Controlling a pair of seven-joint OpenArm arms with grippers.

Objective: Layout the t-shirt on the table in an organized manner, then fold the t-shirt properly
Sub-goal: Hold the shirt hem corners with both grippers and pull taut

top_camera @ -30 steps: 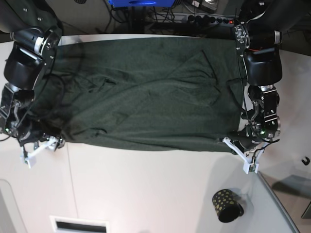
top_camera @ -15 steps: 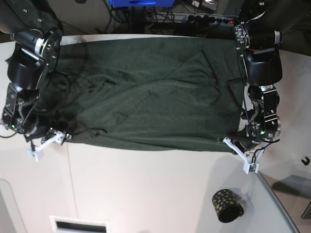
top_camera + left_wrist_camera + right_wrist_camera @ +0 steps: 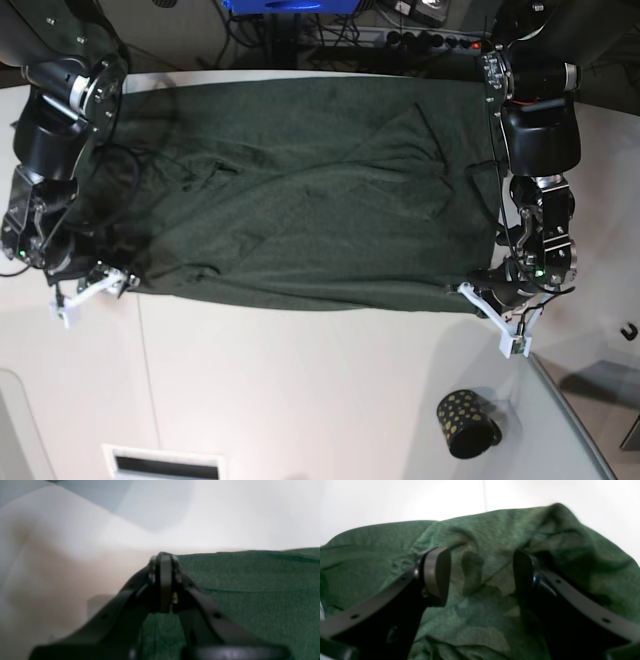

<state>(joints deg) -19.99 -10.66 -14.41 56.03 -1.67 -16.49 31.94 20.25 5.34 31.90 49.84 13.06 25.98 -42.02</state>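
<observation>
Your t-shirt (image 3: 300, 190) lies spread on the white tabletop (image 3: 320, 390), with its long side running across from one arm to the other. It fills the far part of the tabletop, and the near part is bare.

Your left tool (image 3: 162, 585) is pinched tight. In the left wrist view, the green cloth comes right up to its tips, so it looks like it holds the near corner of the t-shirt on its side. In the base view, that corner lies flat and neat.

Your right tool (image 3: 480, 577) is wide open and holds nothing. The green cloth under it is bunched and wrinkly, and it sits between the two fingers (image 3: 437, 572). In the base view, this tool (image 3: 95, 285) is at the other near corner.

So the messy corner is right below your right tool. I think your right arm should do the next job: close on that bunched corner and pull it away from the left arm, so the near edge goes straight.

A small black cup (image 3: 465, 422) with gold dots lies near your left arm, apart from the t-shirt.
</observation>
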